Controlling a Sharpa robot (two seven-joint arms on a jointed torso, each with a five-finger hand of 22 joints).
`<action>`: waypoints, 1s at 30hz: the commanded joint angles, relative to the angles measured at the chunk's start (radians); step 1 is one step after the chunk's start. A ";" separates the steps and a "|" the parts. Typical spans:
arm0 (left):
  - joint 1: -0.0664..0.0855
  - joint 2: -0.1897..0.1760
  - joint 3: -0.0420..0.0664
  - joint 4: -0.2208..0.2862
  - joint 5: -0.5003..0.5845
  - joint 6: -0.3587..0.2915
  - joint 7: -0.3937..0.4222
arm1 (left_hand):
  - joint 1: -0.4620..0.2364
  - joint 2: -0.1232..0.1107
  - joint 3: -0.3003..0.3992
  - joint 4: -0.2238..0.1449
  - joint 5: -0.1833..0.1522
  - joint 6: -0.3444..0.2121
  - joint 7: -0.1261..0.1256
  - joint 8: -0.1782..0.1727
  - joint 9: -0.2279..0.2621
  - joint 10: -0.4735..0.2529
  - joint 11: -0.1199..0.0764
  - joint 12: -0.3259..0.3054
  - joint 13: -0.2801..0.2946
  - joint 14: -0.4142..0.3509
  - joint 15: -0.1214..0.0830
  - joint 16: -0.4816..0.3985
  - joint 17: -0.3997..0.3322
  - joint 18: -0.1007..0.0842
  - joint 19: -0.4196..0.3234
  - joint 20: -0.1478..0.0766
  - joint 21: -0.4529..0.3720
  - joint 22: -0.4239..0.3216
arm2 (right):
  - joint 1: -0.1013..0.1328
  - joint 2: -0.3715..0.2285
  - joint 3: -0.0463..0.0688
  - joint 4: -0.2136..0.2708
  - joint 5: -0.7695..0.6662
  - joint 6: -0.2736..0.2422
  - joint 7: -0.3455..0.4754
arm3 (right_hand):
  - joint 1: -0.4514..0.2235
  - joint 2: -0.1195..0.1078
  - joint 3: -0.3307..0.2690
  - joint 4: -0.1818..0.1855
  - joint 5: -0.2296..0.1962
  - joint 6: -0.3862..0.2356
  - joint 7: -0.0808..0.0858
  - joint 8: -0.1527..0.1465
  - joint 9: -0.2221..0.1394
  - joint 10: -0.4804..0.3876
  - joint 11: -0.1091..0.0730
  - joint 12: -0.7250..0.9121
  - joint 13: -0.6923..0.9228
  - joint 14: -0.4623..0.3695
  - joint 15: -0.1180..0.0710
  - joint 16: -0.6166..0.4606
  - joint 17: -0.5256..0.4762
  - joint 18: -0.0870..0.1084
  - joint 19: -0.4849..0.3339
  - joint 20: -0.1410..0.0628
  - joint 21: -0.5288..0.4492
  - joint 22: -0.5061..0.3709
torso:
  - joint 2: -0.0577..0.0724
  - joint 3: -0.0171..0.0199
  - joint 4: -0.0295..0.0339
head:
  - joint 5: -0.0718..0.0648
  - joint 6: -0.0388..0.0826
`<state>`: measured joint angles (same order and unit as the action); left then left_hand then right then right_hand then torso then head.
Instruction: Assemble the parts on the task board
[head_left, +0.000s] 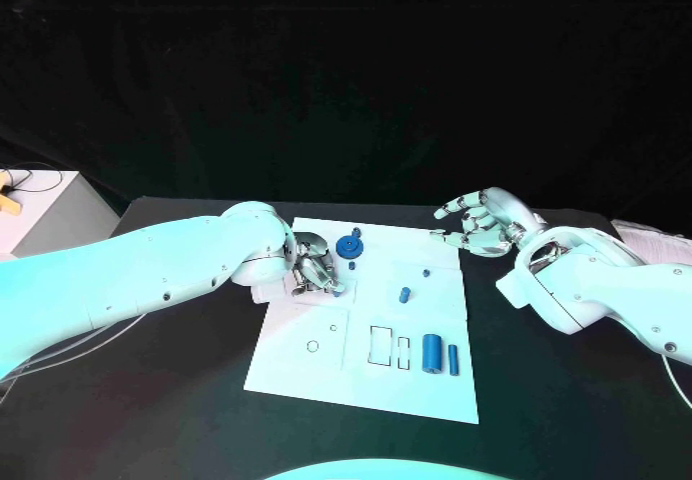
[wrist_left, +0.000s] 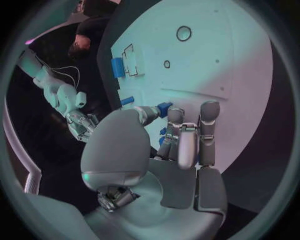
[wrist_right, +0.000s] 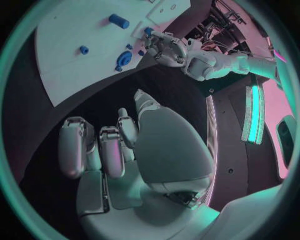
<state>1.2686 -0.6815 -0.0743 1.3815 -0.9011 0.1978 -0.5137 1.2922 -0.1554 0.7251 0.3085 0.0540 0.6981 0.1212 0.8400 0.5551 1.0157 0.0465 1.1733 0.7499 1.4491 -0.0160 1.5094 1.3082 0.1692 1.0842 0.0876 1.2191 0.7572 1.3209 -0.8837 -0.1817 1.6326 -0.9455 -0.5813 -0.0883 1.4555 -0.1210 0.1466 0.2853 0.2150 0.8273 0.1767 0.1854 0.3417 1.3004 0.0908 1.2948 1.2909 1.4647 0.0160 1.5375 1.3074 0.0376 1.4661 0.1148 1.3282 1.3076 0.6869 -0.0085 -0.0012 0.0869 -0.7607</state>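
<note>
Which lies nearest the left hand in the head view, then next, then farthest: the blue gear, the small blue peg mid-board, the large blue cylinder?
1. Blue gear, beside the left hand.
2. Small blue peg, mid-board.
3. Large blue cylinder, near edge of the task board.

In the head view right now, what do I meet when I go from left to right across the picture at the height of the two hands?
Left hand → blue gear-shaped part → small blue peg → right hand.
</note>
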 joint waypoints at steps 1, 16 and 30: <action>0.000 -0.001 0.001 0.002 0.045 -0.016 0.007 | -0.013 -0.010 0.191 -0.184 0.004 -0.001 0.001 0.018 0.062 0.010 -0.001 0.006 0.005 0.009 0.001 -0.002 0.009 -0.013 0.008 -0.003 0.007 0.006 | -0.001 0.001 0.000 0.001 -0.010 0.017 0.002 | -0.003 -0.008 0.006 0.002 0.004 0.007 0.001 0.004 0.000 0.004 0.000 0.006 0.001 0.087 -0.003 -0.003 0.194 0.019 0.003 0.000 -0.005 0.093 | 0.000 0.0010 -0.0004 | 0.001 0.002; 0.001 -0.024 0.007 0.014 0.089 -0.045 0.011 | -0.096 -0.041 0.273 -0.260 0.119 0.041 -0.010 0.027 0.081 0.083 -0.013 0.046 0.063 0.044 -0.011 0.016 0.074 -0.024 0.049 -0.009 0.065 0.077 | -0.005 0.002 0.000 -0.002 -0.010 0.021 0.001 | -0.002 -0.007 0.008 0.002 0.007 0.008 0.001 0.004 0.000 0.005 0.000 0.007 0.001 0.087 -0.003 -0.003 0.194 0.019 0.003 -0.001 -0.006 0.092 | 0.000 -0.0001 0.0010 | 0.004 0.005; 0.002 -0.057 0.009 0.031 0.027 -0.073 0.014 | -0.100 -0.043 0.276 -0.270 0.131 0.046 -0.012 0.025 0.082 0.078 -0.015 0.039 0.051 0.044 -0.013 0.015 0.072 -0.024 0.050 -0.010 0.069 0.080 | -0.007 0.001 0.000 -0.003 -0.010 0.023 0.001 | -0.001 -0.008 0.010 0.001 0.009 0.008 0.001 0.004 0.000 0.005 0.000 0.007 0.001 0.087 -0.003 -0.003 0.194 0.019 0.003 -0.001 -0.005 0.093 | 0.001 -0.0007 0.0019 | 0.007 0.008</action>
<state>1.2692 -0.7388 -0.0664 1.4092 -0.8460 0.1455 -0.5116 1.1995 -0.2004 0.7630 0.2837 0.1789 0.7350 0.1100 0.8637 0.5862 1.0928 0.0308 1.2160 0.8020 1.4635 -0.0232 1.5213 1.3079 0.1532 1.1294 0.0787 1.2846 0.8376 1.3150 -0.8825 -0.1818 1.6297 -0.9455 -0.5721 -0.0910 1.4555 -0.1210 0.1494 0.2882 0.2207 0.8273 0.1767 0.1854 0.3417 1.3003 0.0908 1.2990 1.2906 1.4647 0.0160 1.5375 1.3074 0.0376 1.4661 0.1149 1.3282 1.3081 0.6867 -0.0083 0.0006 0.0924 -0.7533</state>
